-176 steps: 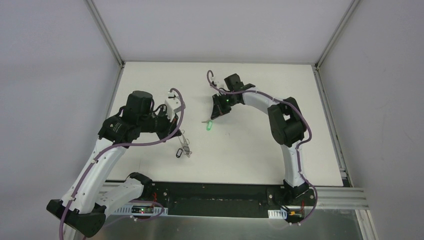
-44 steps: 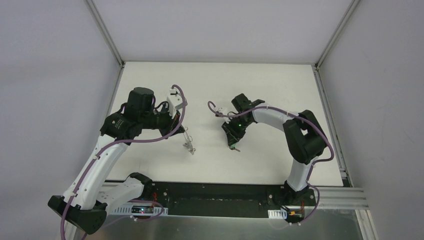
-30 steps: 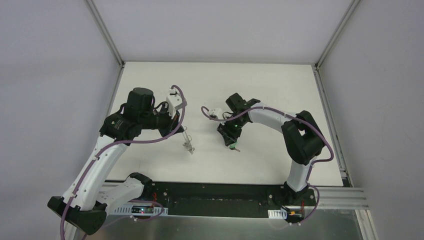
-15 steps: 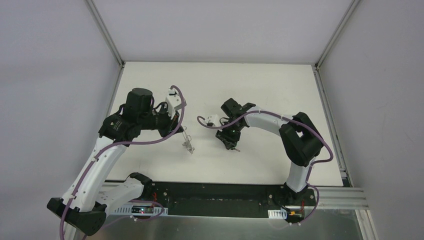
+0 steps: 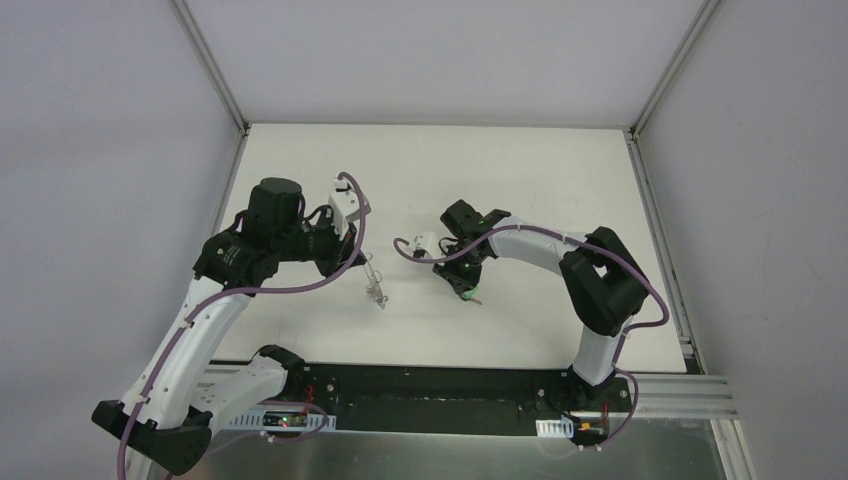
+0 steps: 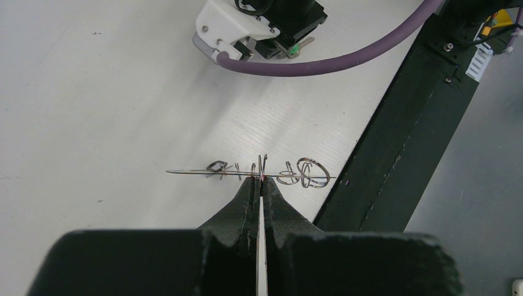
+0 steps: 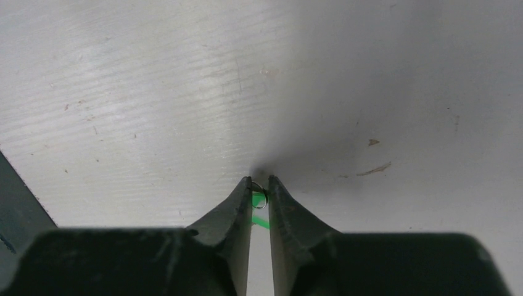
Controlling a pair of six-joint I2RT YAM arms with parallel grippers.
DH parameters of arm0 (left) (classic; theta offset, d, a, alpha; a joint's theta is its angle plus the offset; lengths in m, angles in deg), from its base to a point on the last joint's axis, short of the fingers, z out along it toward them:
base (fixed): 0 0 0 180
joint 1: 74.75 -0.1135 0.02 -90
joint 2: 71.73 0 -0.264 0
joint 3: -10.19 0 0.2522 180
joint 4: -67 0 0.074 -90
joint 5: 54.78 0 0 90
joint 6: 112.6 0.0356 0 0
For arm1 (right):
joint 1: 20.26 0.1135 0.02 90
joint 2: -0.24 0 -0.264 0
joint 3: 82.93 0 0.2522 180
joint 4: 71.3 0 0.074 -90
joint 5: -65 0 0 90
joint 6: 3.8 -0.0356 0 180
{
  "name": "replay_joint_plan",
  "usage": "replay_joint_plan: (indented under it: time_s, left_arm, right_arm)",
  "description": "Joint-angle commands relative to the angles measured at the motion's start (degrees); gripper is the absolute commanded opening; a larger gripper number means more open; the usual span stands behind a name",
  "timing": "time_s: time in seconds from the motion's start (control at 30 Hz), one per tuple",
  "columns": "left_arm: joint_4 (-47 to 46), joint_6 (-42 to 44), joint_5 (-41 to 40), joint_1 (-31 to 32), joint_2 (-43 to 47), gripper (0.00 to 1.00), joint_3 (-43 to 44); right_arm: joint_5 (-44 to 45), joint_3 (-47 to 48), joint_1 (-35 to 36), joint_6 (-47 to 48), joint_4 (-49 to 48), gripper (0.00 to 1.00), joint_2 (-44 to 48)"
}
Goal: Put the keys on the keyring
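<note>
My left gripper [image 6: 259, 179] is shut on the keyring [image 6: 247, 172], a thin silver wire loop seen edge-on with small rings and bits along it, held above the table. In the top view the keyring [image 5: 375, 285] hangs below the left gripper [image 5: 362, 262]. My right gripper [image 7: 259, 184] is closing on the key [image 7: 259, 200]; its green head and a small silver ring show between the fingertips. In the top view the right gripper [image 5: 468, 290] is right of the keyring, a gap apart, with the key [image 5: 472, 296] at its tip. The right gripper and key [image 6: 296, 48] also show in the left wrist view.
The white table [image 5: 520, 190] extends behind and to the right of both arms. The black base rail [image 5: 430, 385] runs along the near edge and shows in the left wrist view [image 6: 407, 142]. A purple cable [image 6: 321, 58] trails from the right wrist.
The right gripper has moved the green key rightward, toward the near edge of the table. The left gripper lifted the keyring earlier and has held nearly still since.
</note>
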Motion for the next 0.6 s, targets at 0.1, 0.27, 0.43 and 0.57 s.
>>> replay_joint_plan:
  time_s: [0.1, 0.27, 0.43, 0.57]
  left_arm:
    - [-1.1, 1.3, 0.5, -0.3, 1.2, 0.00, -0.1]
    - [-1.1, 1.1, 0.5, -0.3, 1.2, 0.00, 0.1]
    - [-1.2, 1.0, 0.6, -0.3, 1.2, 0.00, 0.3]
    - [-1.2, 1.0, 0.6, -0.3, 1.1, 0.00, 0.3]
  right_arm:
    - [1.8, -0.3, 0.5, 0.3, 3.8, 0.07, 1.6]
    - [1.5, 0.3, 0.1, -0.5, 4.3, 0.02, 2.0]
    - [-0.4, 1.1, -1.4, -1.9, 4.9, 0.00, 3.1]
    - [-0.5, 1.0, -2.8, -2.8, 4.8, 0.00, 5.0]
